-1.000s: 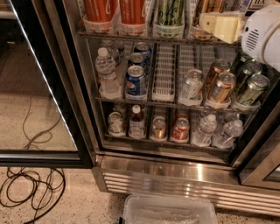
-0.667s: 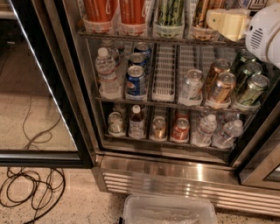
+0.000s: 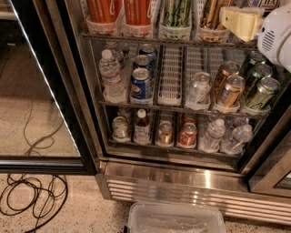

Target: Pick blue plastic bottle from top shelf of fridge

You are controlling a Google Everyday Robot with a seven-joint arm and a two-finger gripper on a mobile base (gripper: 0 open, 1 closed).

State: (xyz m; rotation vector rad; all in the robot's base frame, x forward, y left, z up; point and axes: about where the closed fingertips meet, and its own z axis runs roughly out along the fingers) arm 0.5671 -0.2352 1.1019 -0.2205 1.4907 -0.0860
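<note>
Cans and bottles are sitting in rows inside the big shiny steel fridge [image 3: 191, 182] with the black-framed glass door, which is hanging open on the left. The pale yellow claw [image 3: 234, 20] is hanging at the top right, up against the front of the top shelf [image 3: 150, 40], a grey wire rack with white plastic trays. I cannot tell if the claw is apart or together. A round white arm part [image 3: 277, 32] is sitting just to its right.

The tall blue plastic bottle is hard to find. A pale strip with dark print [image 3: 263, 2] is peeking out at the very top edge, just above the claw, up on the top shelf. That may be its label, but I cannot tell for sure.

Two orange-red bottles [image 3: 104, 11] are standing at the left end of the top shelf. A round blue soda can [image 3: 141, 84] is standing one rack down, beside a small clear water bottle [image 3: 111, 75]. A black cable [image 3: 32, 200] is lying in loops on the speckled floor.
</note>
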